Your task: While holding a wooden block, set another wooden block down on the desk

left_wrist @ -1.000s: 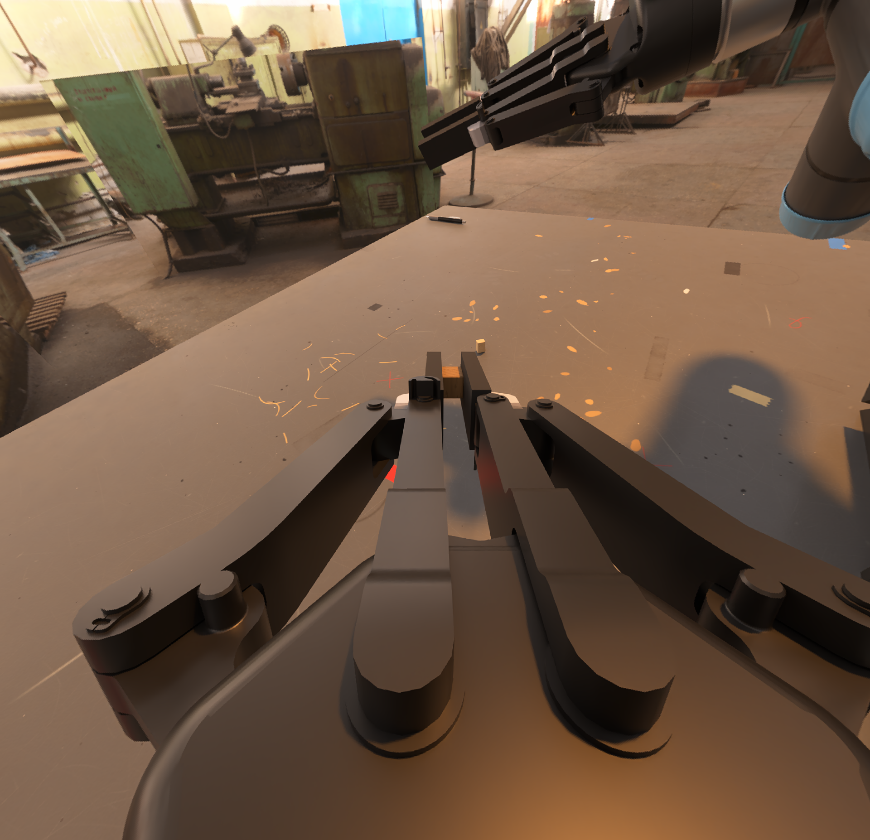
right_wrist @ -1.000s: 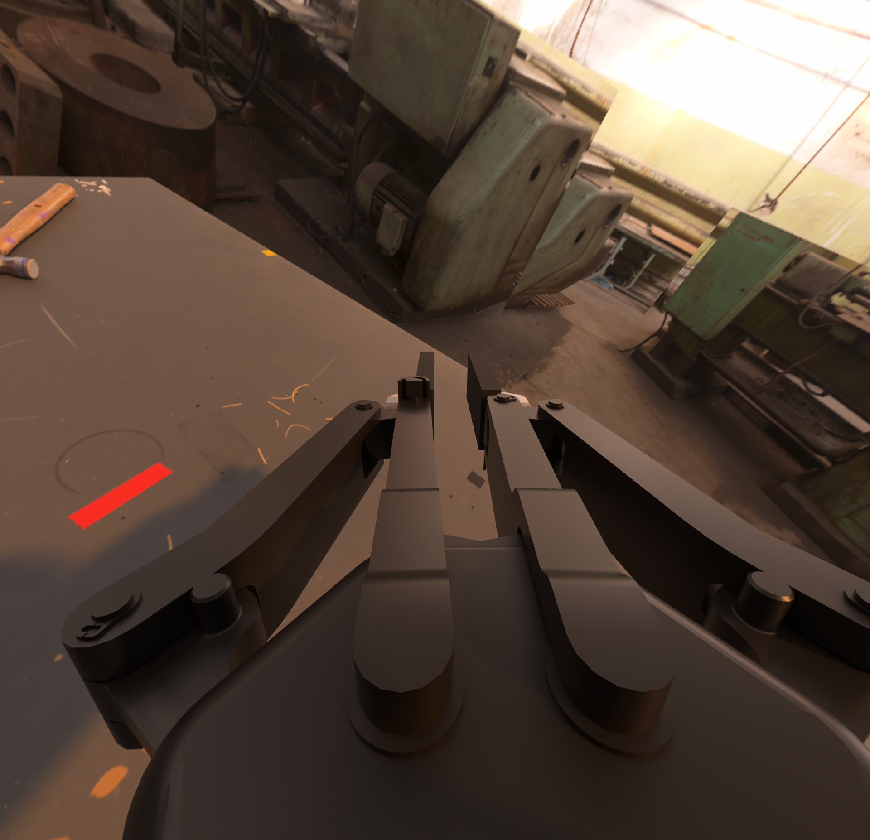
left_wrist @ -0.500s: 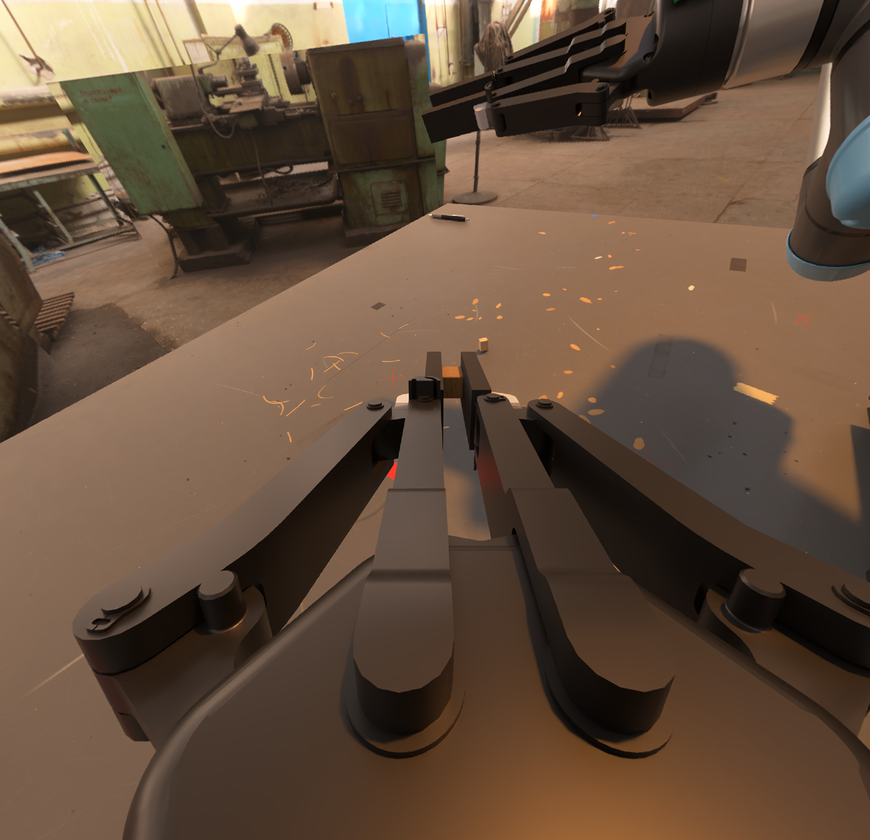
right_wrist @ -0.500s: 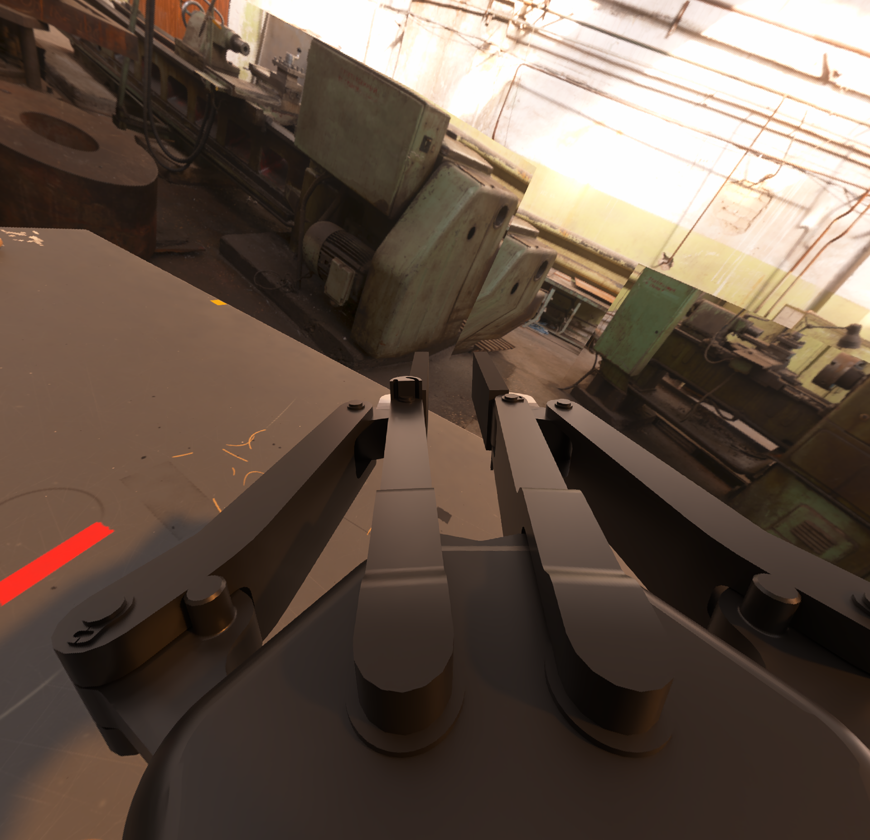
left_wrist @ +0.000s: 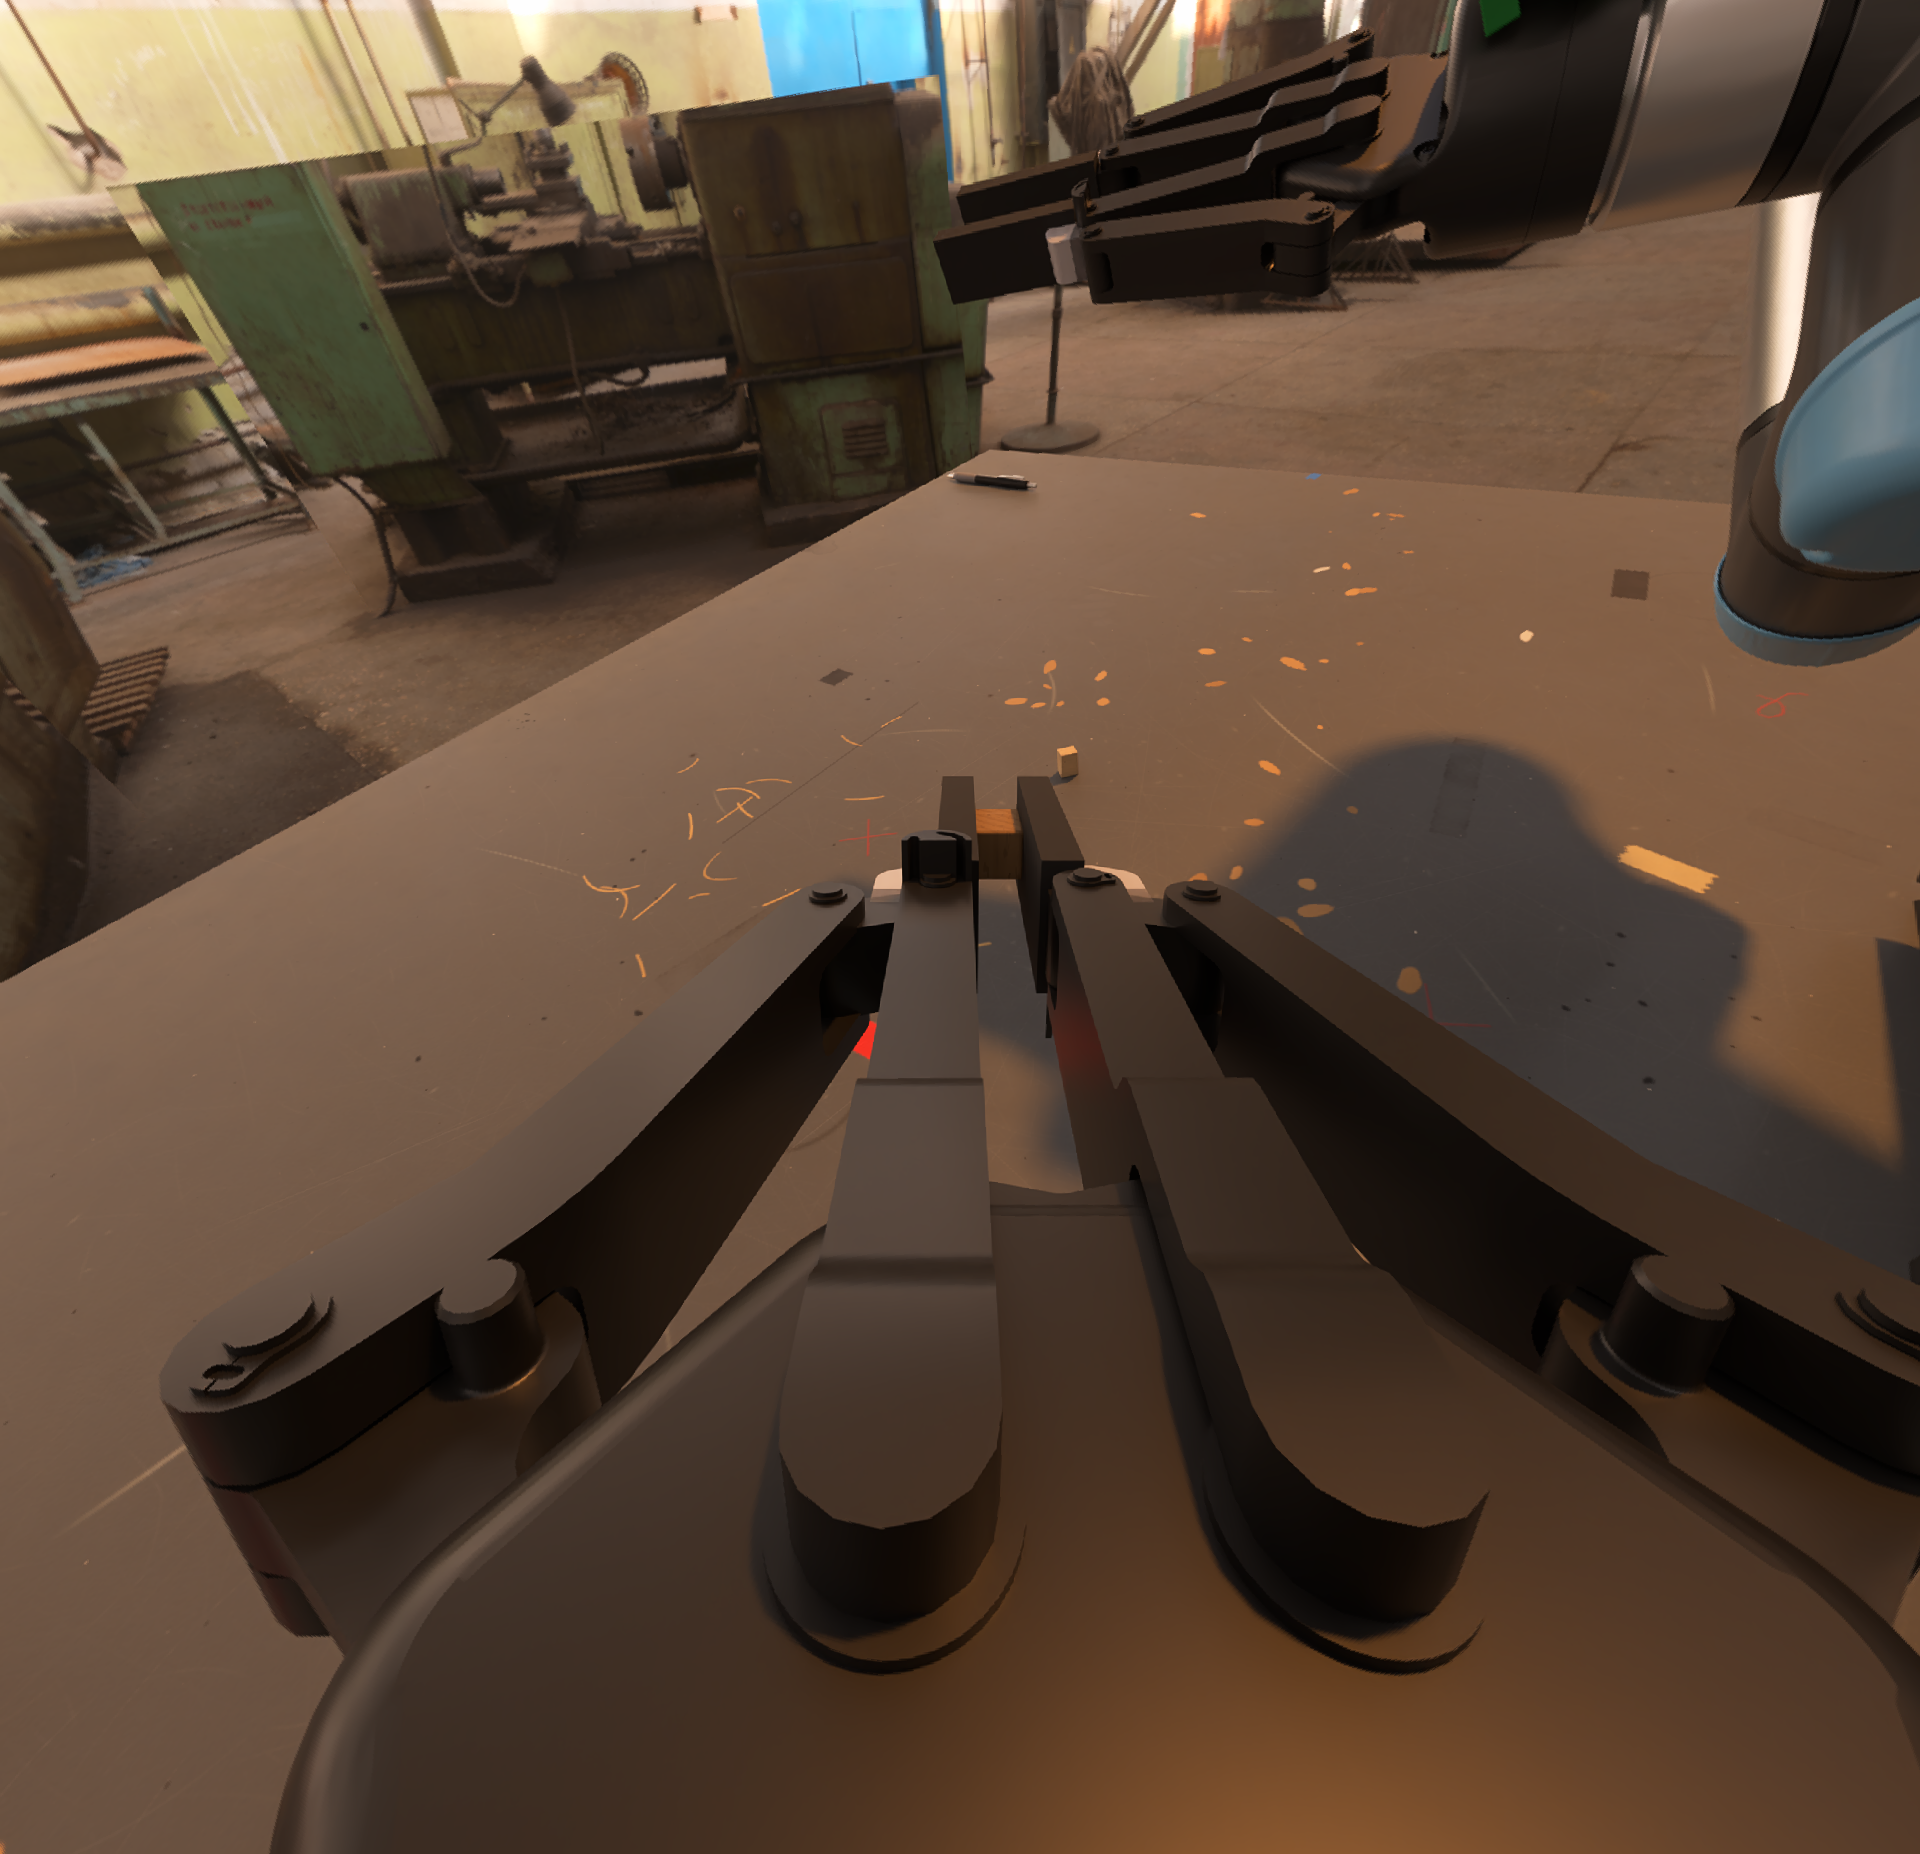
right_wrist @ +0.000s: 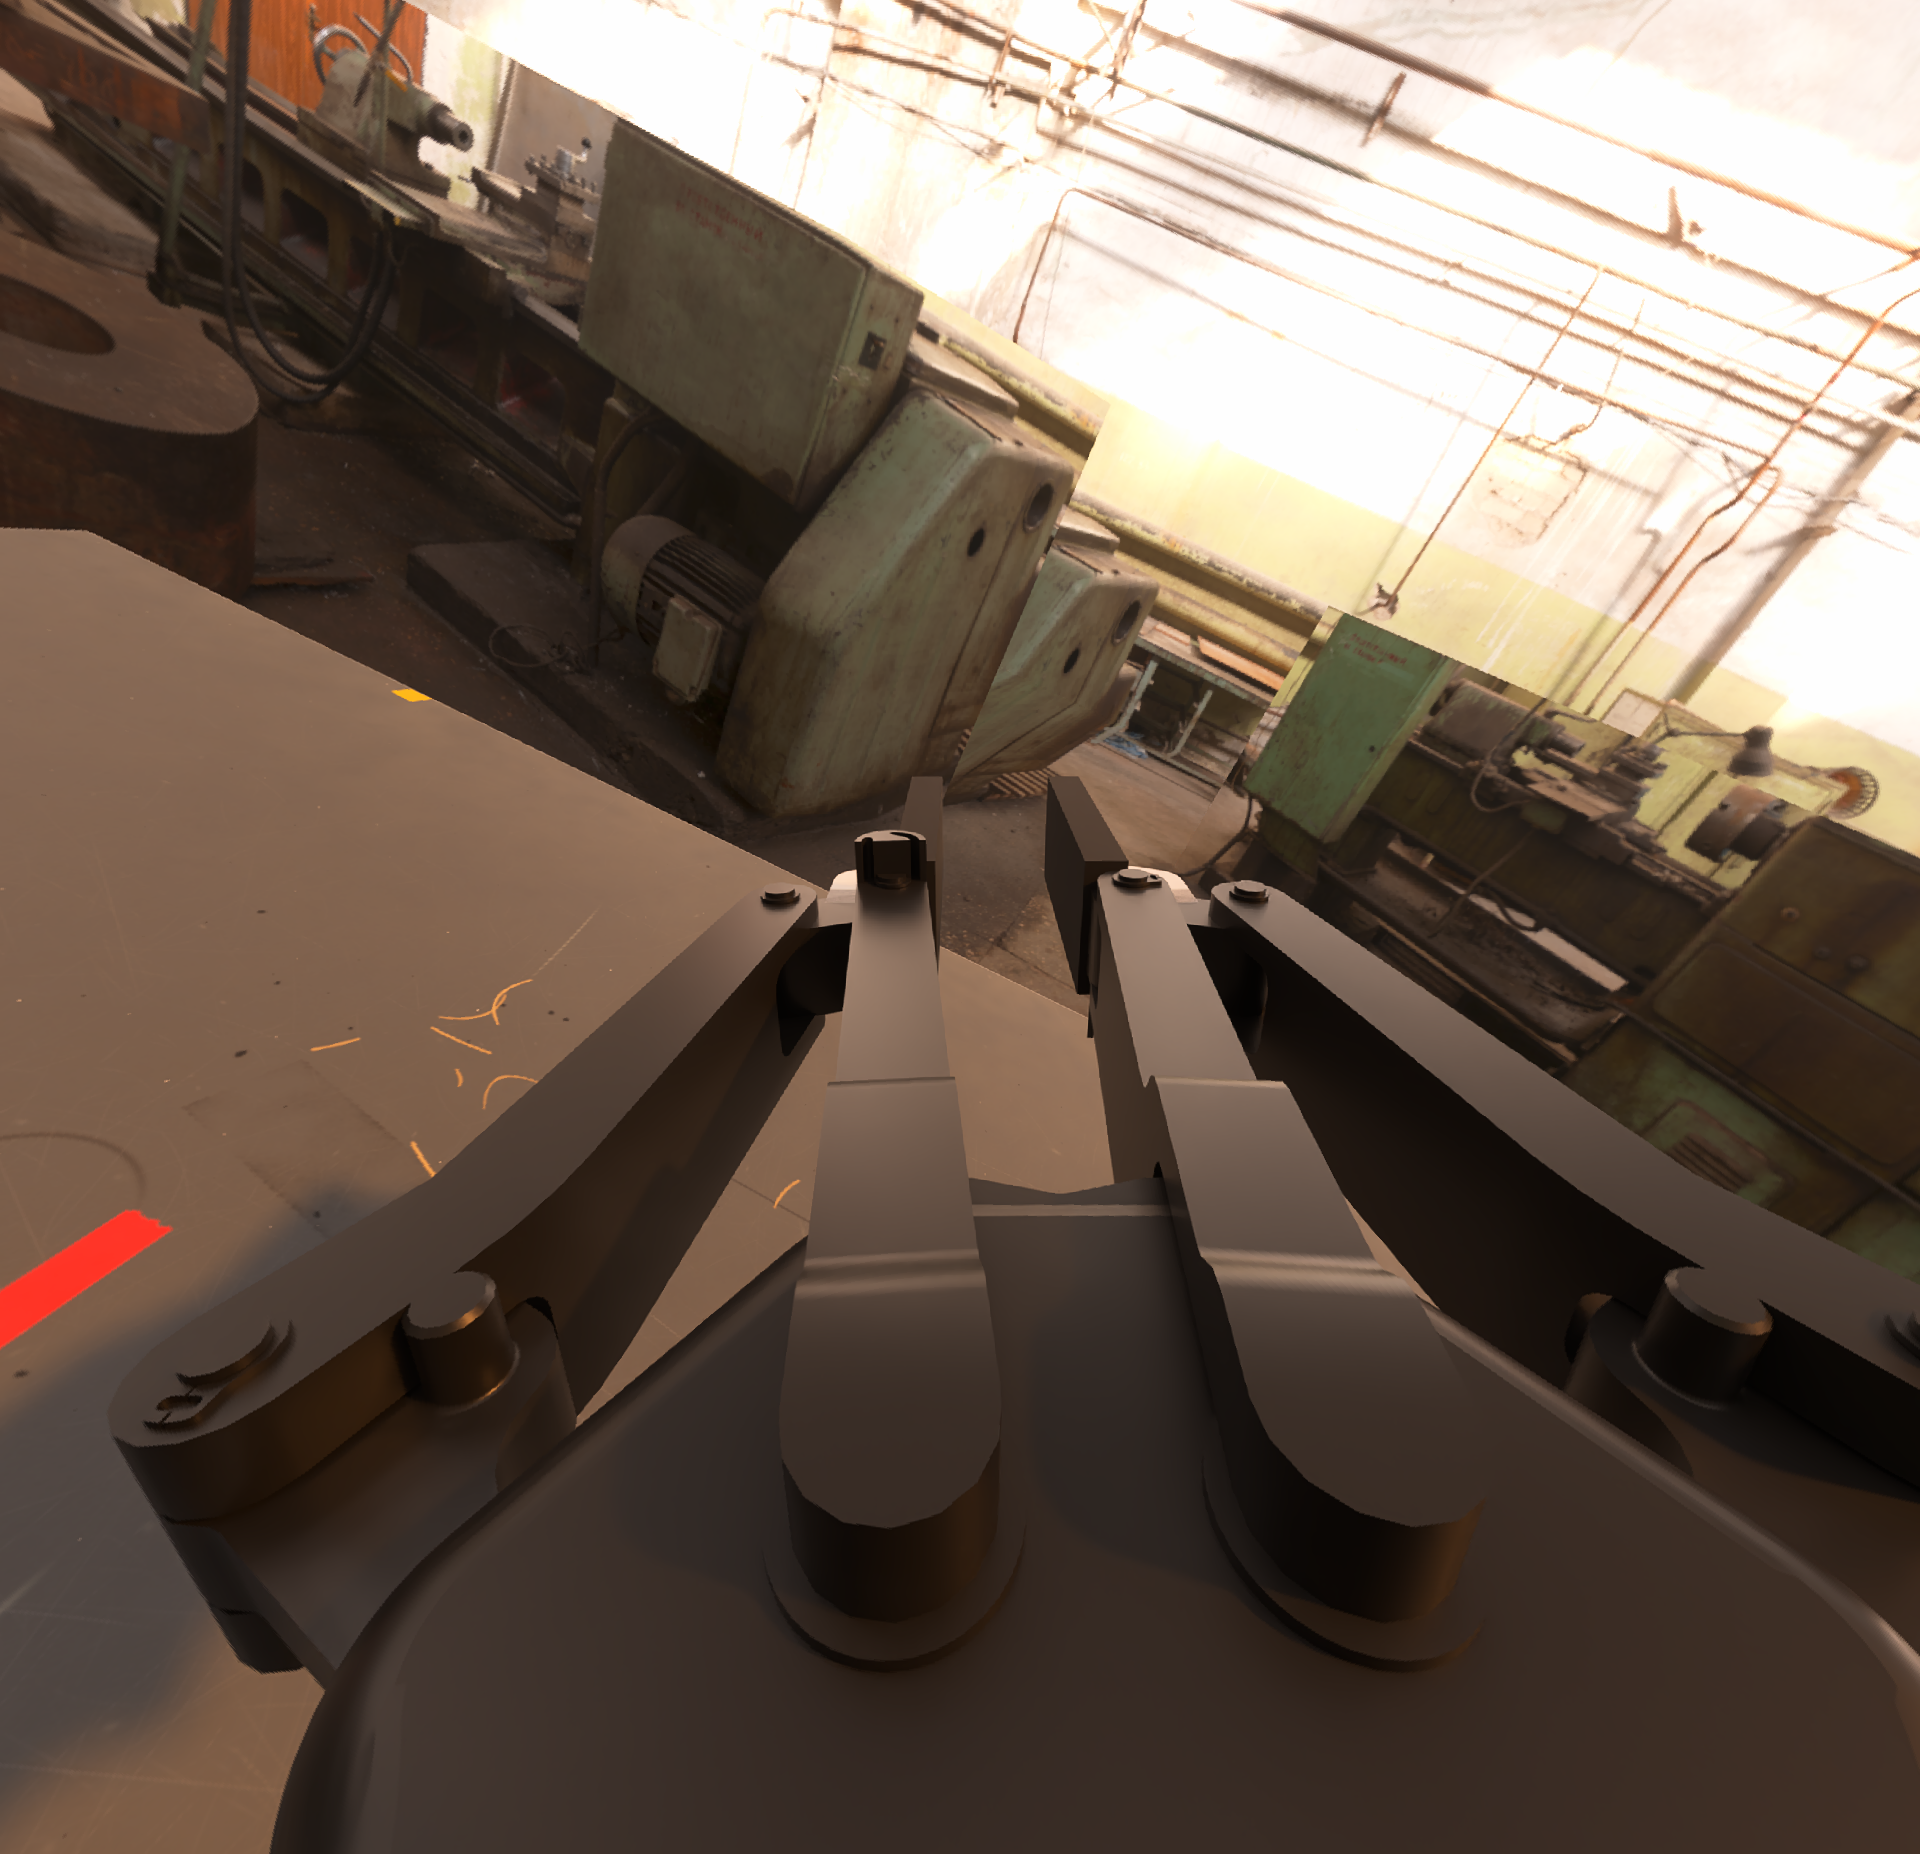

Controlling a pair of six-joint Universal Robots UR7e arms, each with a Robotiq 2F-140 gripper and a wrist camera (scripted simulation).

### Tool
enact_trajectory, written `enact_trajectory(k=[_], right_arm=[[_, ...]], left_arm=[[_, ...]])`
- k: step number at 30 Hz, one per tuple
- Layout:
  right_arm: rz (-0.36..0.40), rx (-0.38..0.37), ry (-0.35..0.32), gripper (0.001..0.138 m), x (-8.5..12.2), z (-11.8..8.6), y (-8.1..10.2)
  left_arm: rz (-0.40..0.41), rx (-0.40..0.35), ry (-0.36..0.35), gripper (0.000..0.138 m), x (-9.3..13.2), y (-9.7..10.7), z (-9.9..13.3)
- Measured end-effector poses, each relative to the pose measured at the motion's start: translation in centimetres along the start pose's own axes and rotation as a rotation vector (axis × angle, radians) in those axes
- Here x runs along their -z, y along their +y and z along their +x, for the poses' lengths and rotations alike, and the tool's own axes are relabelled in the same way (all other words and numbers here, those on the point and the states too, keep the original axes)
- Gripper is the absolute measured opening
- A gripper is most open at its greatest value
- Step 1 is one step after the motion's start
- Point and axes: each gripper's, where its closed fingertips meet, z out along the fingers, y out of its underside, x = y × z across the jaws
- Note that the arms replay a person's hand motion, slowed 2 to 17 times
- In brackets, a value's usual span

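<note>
Black jointed gripper (left_wrist: 997,817) links, round pivot screws.

Setting: industrial machine workshop | upper left: worn green lathe (left_wrist: 540,277) with work lamp | centre of right wrist view: green machine housings (right_wrist: 831,516) and motor | floor: bare concrete (left_wrist: 1455,370) | upper right: overhead pipes (right_wrist: 1455,277) | foreground: scratched, paint-flecked desk (left_wrist: 1143,599)

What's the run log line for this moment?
left gripper: shut on wooden block | right gripper: open, empty, raised | small pale block: on desk
</note>
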Motion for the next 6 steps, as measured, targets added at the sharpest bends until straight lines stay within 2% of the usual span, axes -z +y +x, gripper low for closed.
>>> enact_trajectory(k=[6], right_arm=[[0.006,-0.013,0.006,0.029,-0.08,0.01,0.03]], left_arm=[[-0.002,-0.002,-0.003,0.011,0.05,-0.03,-0.01]])
